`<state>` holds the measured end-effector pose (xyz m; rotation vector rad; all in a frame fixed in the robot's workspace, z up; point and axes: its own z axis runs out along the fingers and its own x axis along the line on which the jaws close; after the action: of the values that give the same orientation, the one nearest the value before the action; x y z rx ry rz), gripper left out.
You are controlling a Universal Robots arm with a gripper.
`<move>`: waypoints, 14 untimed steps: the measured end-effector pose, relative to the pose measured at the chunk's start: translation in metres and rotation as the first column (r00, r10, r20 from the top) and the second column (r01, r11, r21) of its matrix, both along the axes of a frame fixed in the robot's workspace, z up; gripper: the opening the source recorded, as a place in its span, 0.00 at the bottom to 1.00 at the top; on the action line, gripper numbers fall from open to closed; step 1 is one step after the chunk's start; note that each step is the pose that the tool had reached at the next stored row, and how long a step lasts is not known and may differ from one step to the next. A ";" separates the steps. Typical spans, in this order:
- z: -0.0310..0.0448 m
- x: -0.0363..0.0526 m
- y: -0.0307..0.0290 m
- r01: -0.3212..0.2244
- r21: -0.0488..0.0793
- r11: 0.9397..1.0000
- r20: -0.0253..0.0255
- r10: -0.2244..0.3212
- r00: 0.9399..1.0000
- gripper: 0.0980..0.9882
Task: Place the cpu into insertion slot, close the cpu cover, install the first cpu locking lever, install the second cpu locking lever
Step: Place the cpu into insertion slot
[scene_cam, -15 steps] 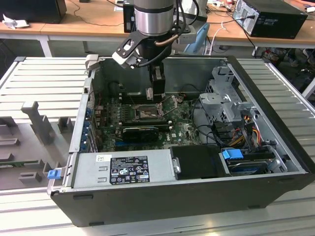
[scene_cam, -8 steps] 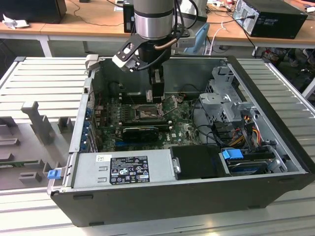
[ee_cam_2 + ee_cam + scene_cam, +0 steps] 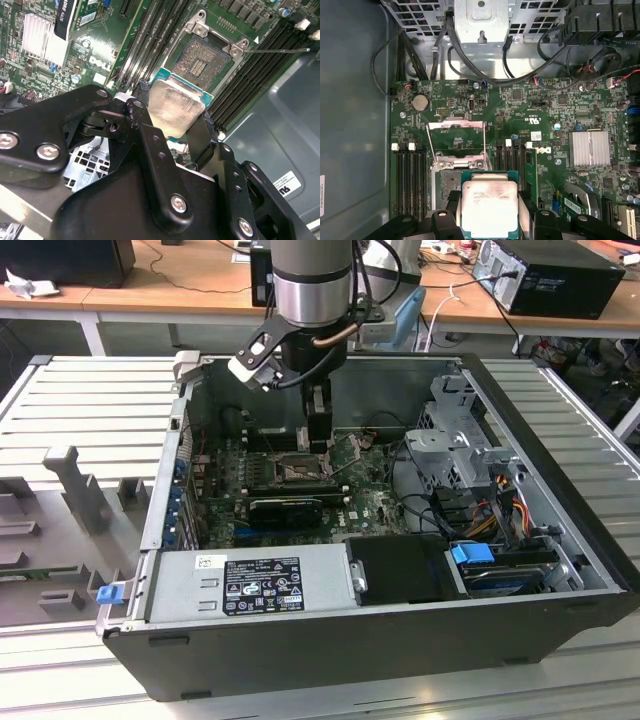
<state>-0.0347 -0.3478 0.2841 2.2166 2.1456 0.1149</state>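
The cpu [image 3: 489, 200], a square chip with a dull silver lid and green edge, is clamped between the gripper's [image 3: 172, 120] black fingers. It is held over the insertion slot [image 3: 202, 60], whose metal cover [image 3: 457, 131] lies open. Black memory slots [image 3: 155, 35] flank the socket inside the computer case [image 3: 400, 640].

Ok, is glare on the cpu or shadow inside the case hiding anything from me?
In the second wrist view the cpu lid glares nearly white, while the insertion slot is evenly lit. In the first wrist view the lid is bright and the heatsink washes out. In the exterior view the slot sits dark under the arm.
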 end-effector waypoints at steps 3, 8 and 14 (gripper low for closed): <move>-0.0019 0.0000 0.0000 0.000 0.000 1.000 0.000 0.000 1.000 0.50; -0.0055 0.0000 0.0000 0.001 0.000 1.000 0.000 -0.001 1.000 0.50; -0.0085 0.0000 0.0000 0.002 0.000 1.000 0.000 -0.002 1.000 0.50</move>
<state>-0.0347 -0.3478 0.2756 2.2187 2.1434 0.1147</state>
